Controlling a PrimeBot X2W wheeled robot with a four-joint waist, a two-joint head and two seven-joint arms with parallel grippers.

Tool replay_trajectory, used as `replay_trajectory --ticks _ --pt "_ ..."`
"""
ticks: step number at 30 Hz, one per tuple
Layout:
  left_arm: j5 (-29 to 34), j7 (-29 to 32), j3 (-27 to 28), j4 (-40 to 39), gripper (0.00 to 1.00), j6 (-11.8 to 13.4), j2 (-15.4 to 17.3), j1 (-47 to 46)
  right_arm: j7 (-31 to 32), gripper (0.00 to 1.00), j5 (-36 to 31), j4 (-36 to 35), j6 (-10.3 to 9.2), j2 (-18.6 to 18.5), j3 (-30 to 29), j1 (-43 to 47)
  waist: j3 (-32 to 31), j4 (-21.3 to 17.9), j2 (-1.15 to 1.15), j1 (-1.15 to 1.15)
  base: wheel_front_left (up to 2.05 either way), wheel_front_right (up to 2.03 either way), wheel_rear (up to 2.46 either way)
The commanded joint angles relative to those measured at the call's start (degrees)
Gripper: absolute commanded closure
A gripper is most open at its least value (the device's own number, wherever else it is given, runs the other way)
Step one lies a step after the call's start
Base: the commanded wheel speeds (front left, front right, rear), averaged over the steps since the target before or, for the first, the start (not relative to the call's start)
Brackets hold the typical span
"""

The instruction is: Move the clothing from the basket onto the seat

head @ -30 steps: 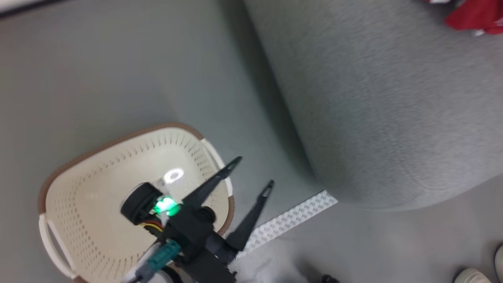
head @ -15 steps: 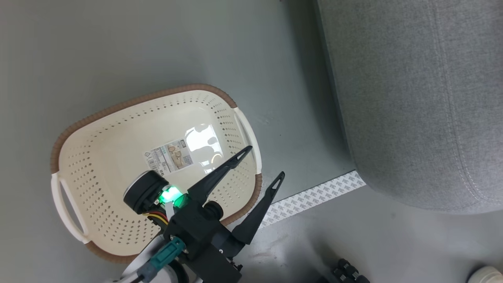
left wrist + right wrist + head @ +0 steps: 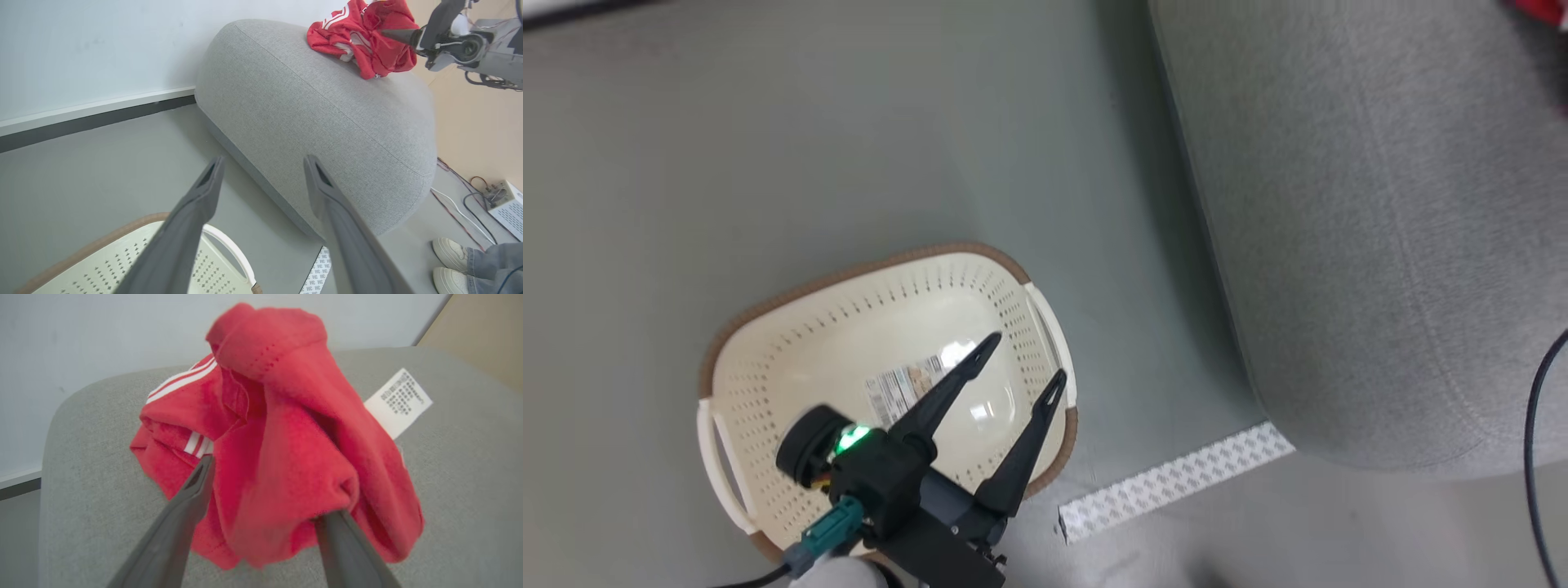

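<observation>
The red clothing (image 3: 286, 428) with white stripes lies bunched on the grey seat (image 3: 449, 457), a white care label sticking out. My right gripper (image 3: 267, 486) is open, its fingers spread around the lower fold; cloth drapes over the right fingertip. The left wrist view shows the clothing (image 3: 359, 41) on top of the seat (image 3: 327, 114) with the right gripper (image 3: 402, 34) against it. The cream basket (image 3: 768, 384) stands on the floor with just a label on its bottom. My left gripper (image 3: 1027, 357) hangs open above its right side, holding nothing.
A strip of patterned white tape (image 3: 1176, 478) lies on the floor between basket and seat. A person's white shoes (image 3: 453, 261) stand beside the seat's near end, by a white box (image 3: 506, 204) and loose cables (image 3: 461, 192). A wall with a dark skirting (image 3: 94, 122) runs behind.
The head camera has swung, shifting the whole picture. My left gripper stays open over the basket. My right gripper has opened from shut, with the clothing on the seat.
</observation>
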Motion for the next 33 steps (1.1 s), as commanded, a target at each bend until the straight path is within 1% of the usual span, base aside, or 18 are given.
replay_trajectory --ticks 1,4,7,10,14,15,19,22,25,28,30,32,33 --pt "-1.0 -1.1 0.0 1.0 0.0 -0.3 -0.2 2.0 0.3 0.0 -0.5 -1.0 0.02 -0.3 0.1 2.9 -8.9 1.8 0.0 0.01 0.0 0.0 0.0" --pt "-2.5 -3.3 0.2 4.0 0.0 0.1 -0.6 5.0 2.1 0.0 -0.5 -4.6 0.02 0.5 -0.4 9.9 -14.6 2.6 0.0 0.01 0.0 0.0 0.0" --pt "-3.7 -4.6 0.7 6.5 0.0 0.5 -0.9 7.3 4.2 0.0 0.5 -9.9 0.02 1.0 -1.7 16.6 -19.0 3.6 0.0 0.01 0.0 0.0 0.0" --pt "-5.2 -5.9 1.9 8.6 0.0 0.9 -1.6 10.0 5.9 0.0 -0.5 -16.2 0.02 2.6 -4.4 23.9 -23.1 4.7 0.0 0.01 0.0 0.0 0.0" --pt "-6.7 -7.1 4.9 10.7 0.0 1.7 -2.2 13.0 7.9 0.0 -2.2 -25.1 0.02 6.1 -7.8 32.9 -27.3 6.6 0.0 0.01 0.0 0.0 0.0" --pt "-6.7 -7.1 4.9 10.7 0.0 1.7 -2.2 13.0 7.9 0.0 -2.2 -25.1 0.02 6.1 -7.8 32.9 -27.3 6.6 0.0 0.01 0.0 0.0 0.0" --pt "-7.5 -7.5 8.7 12.1 0.0 2.8 -3.3 15.6 8.3 0.0 -4.8 -33.2 0.02 11.2 -10.2 40.5 -29.9 8.6 0.0 0.01 0.0 0.0 0.0" --pt "-7.4 -7.5 12.8 12.0 0.0 3.2 -4.2 17.9 7.5 0.0 -6.7 -38.1 0.02 15.3 -9.8 45.0 -31.4 10.2 0.0 0.01 0.0 0.0 0.0" --pt "-7.4 -7.5 17.4 11.6 0.0 2.4 -5.6 20.3 5.9 0.0 -6.2 -42.1 0.03 19.4 -7.7 48.2 -32.2 11.7 0.0 0.01 0.0 0.0 0.0" --pt "-6.3 -7.5 21.0 11.9 0.0 1.1 -6.3 22.6 4.1 0.0 -6.3 -44.1 0.02 22.0 -5.6 50.7 -32.8 12.8 0.0 0.01 0.0 0.0 0.0" --pt "-6.7 -7.5 23.3 11.4 0.0 -0.7 -7.4 23.8 3.0 0.0 -6.5 -44.9 0.02 23.4 -3.6 51.9 -33.3 13.4 0.0 0.01 0.0 0.0 0.0" --pt "-5.6 -7.5 25.8 11.6 0.0 -2.1 -7.3 25.2 1.9 0.0 -5.8 -45.3 0.02 24.7 -1.3 52.8 -33.6 13.9 0.0 0.01 0.0 0.0 0.0" --pt "-5.2 -7.5 26.7 11.3 0.0 -2.6 -7.9 25.9 1.4 0.0 -5.5 -45.3 0.02 25.2 -0.2 53.3 -33.8 14.1 0.0 0.01 0.0 0.0 0.0"
